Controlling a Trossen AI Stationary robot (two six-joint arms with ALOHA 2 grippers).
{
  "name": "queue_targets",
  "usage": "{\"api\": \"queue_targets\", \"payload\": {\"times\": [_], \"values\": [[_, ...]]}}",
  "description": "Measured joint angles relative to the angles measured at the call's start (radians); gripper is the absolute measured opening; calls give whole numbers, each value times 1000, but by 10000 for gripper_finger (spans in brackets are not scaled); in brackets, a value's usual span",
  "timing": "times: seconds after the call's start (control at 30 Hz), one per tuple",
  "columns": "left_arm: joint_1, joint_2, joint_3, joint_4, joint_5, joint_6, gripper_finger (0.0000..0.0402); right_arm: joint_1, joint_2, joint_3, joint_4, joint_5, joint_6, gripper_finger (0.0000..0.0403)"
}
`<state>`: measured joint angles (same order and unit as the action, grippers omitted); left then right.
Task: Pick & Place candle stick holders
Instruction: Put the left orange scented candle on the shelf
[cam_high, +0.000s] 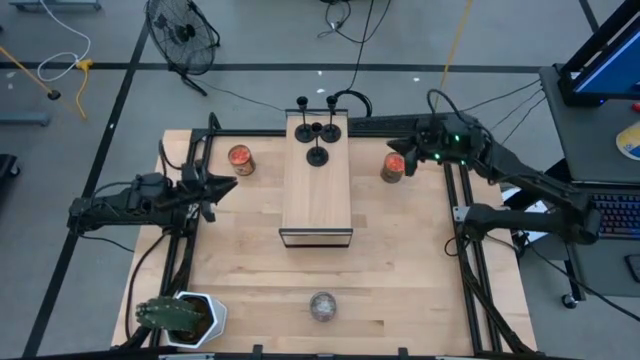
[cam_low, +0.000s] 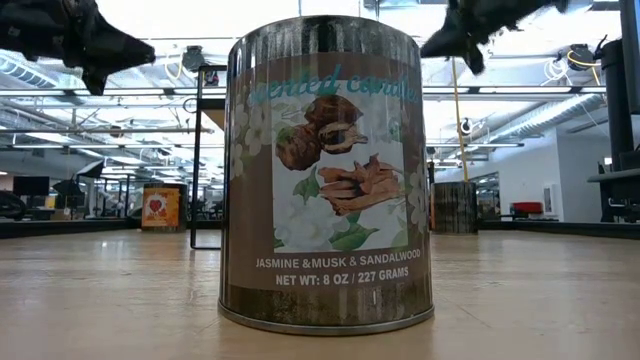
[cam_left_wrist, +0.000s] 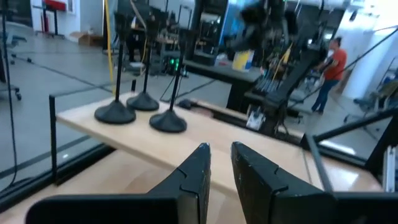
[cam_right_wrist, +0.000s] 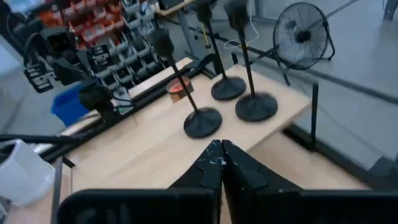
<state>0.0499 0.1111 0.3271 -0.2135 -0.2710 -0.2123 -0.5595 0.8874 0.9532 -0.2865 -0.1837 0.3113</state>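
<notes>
Three black candle stick holders (cam_high: 318, 155), (cam_high: 302, 128), (cam_high: 332, 125) stand upright on their disc bases at the far end of a raised wooden platform (cam_high: 316, 200). They also show in the left wrist view (cam_left_wrist: 168, 121) and the right wrist view (cam_right_wrist: 202, 121). My left gripper (cam_high: 232, 183) hovers level to the left of the platform. Its fingers (cam_left_wrist: 219, 149) are slightly open with nothing between them. My right gripper (cam_high: 392, 150) hangs to the right of the platform's far end. It is shut and empty (cam_right_wrist: 222, 144) and points toward the holders.
A tin with an orange top (cam_high: 240, 160) stands left of the platform and another (cam_high: 393, 167) right of it, below my right gripper. A candle tin with a silver top (cam_high: 322, 305) stands near the front edge. A potted plant (cam_high: 185, 318) sits at the near left corner.
</notes>
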Motion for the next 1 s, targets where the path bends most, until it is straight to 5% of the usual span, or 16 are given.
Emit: {"api": "queue_targets", "payload": {"times": [0.3, 0.67, 1.0], "values": [[0, 43, 0, 113, -1, -33, 72, 0, -248, -263, 56, -12, 79, 0], [16, 303, 27, 275, -72, -49, 72, 0, -510, -437, 188, -29, 118, 0], [124, 545, 280, -137, -69, -177, 72, 0, -631, -461, 185, -30, 50, 0]]}}
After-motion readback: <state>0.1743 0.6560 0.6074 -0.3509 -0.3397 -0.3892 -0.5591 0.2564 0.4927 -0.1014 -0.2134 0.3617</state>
